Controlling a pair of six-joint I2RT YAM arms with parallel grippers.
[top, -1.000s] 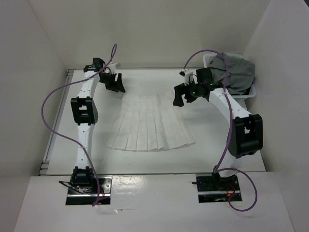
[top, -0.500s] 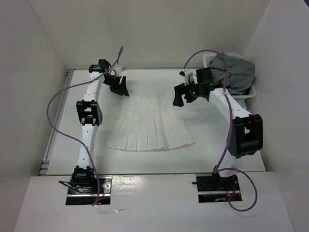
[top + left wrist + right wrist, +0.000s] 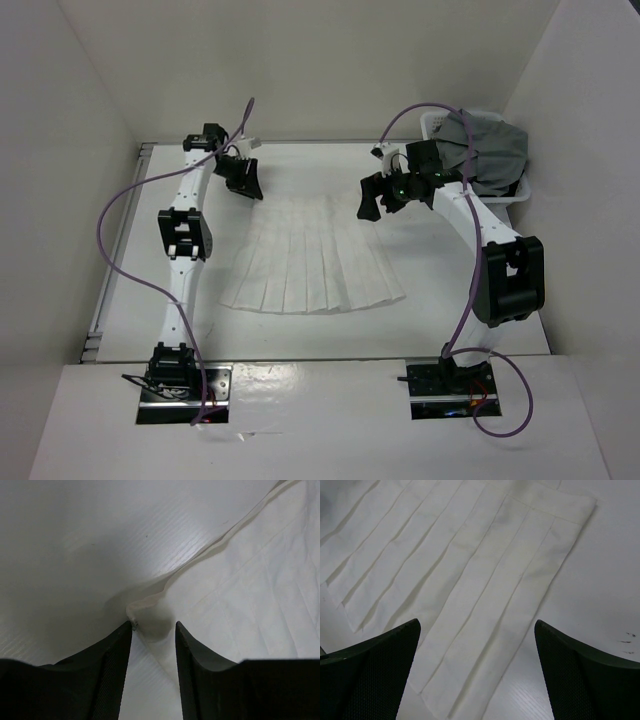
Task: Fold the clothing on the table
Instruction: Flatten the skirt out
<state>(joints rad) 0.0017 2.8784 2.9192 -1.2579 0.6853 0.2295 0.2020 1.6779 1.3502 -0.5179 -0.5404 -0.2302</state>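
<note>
1 white pleated skirt (image 3: 310,260) lies on 1 white tabletop (image 3: 470,300). 1 corner of its waistband sits between the 2 left fingers (image 3: 107,675), and its pleats spread below the 2 right fingers (image 3: 375,680). That is 4 fingers in all, 2 on each of 2 arms: 1 left arm (image 3: 180,240) and 1 right arm (image 3: 480,235).

1 white basket (image 3: 436,124) stands just beyond the right fingers, well apart from the left fingers, and holds 1 grey garment (image 3: 495,150).

There are 2 purple cables, 1 left cable (image 3: 105,215) and 1 right cable (image 3: 465,310). There are 2 base plates, 1 left base plate (image 3: 185,395) and 1 right base plate (image 3: 455,395).

The pleats are too faint to count surely.
</note>
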